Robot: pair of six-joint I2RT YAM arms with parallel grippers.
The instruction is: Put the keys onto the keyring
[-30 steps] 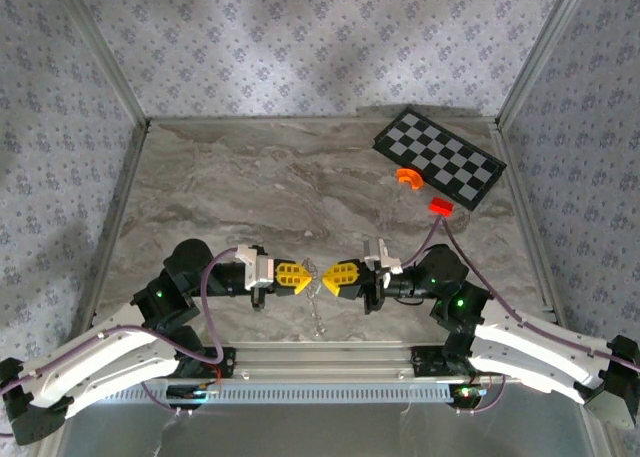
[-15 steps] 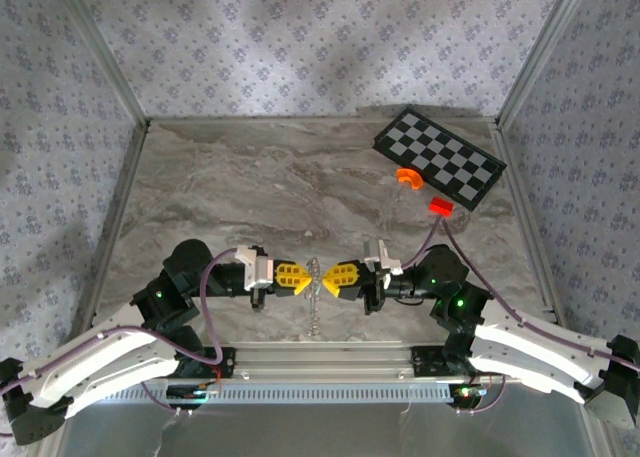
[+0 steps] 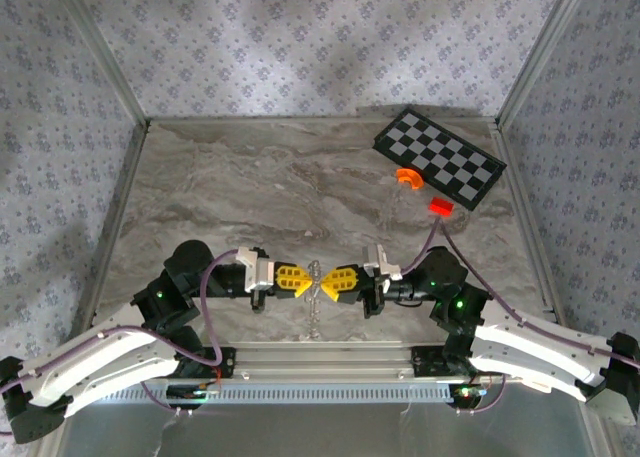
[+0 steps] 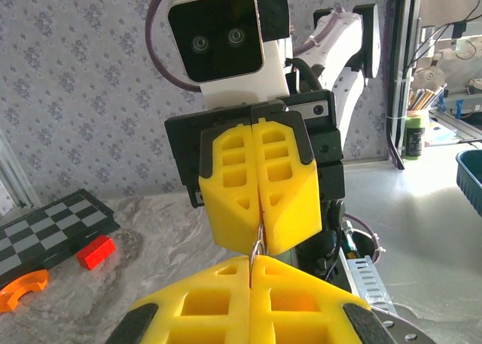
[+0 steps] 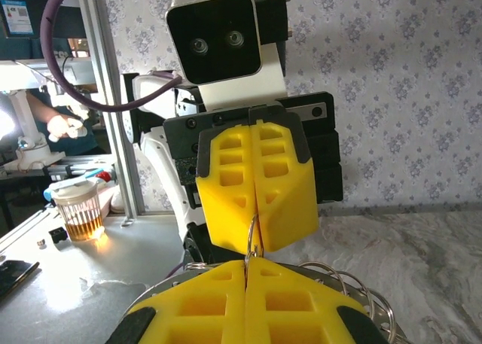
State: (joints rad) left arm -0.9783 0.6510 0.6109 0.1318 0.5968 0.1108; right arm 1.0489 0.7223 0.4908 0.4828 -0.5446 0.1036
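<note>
Yellow left jaws and right jaws, closed, pinch the keyring.

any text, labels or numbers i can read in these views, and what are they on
None can be read.
Blue sign, top left of the right wrist view: pale print, too small and blurred to read.
Green bottle, background of the left wrist view: any label too small to tell.

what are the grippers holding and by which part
The keyring, its thin wire loop pinched from opposite sides by the shut left gripper and the shut right gripper.
</note>
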